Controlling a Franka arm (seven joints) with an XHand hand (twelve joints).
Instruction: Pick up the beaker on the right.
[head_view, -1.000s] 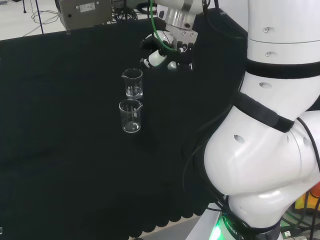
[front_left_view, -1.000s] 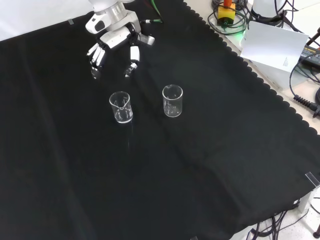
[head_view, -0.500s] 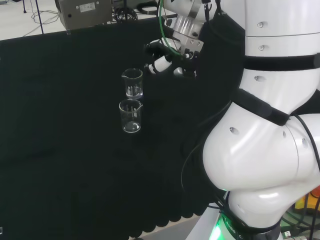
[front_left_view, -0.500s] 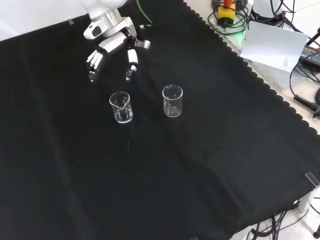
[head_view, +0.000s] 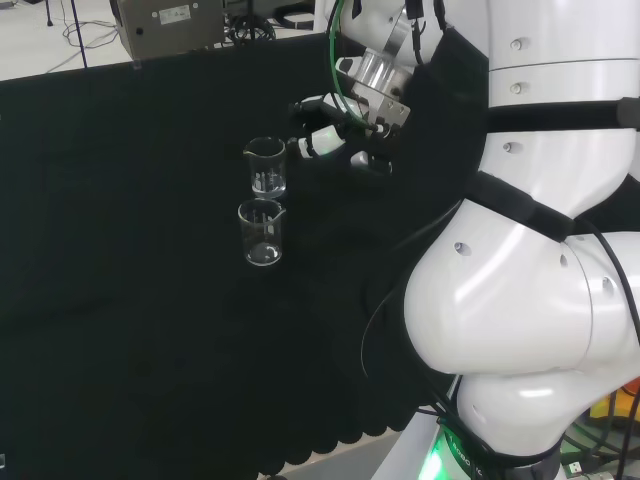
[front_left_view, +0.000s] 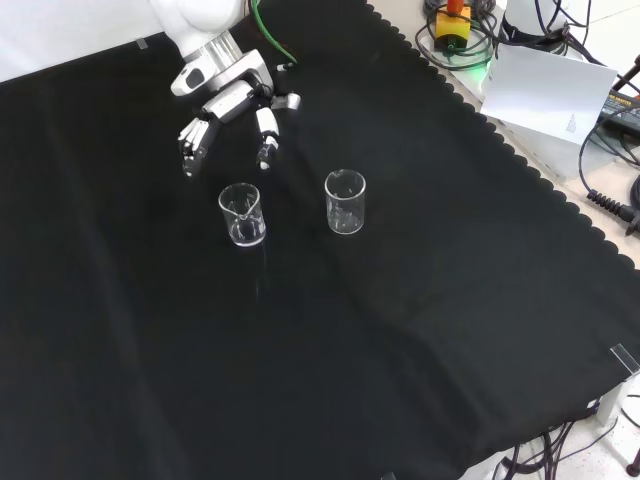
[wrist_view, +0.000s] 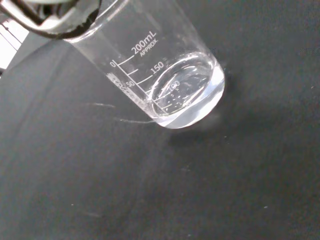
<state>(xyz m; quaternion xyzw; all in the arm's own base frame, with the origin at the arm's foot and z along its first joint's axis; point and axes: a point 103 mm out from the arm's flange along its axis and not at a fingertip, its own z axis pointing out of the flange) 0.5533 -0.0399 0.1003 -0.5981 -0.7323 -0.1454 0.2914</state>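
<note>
Two clear glass beakers, one (front_left_view: 242, 214) left of the other (front_left_view: 345, 201) in the front view, stand below the black-and-white hand (front_left_view: 232, 104), its fingers spread and grasping nothing.

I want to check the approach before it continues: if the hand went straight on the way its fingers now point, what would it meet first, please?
Most likely the left beaker of the front view, which stands just beyond the open hand. The other beaker stands off to the side of that line. Depth is hard to judge, so the fingers might instead reach the cloth short of it.
</note>
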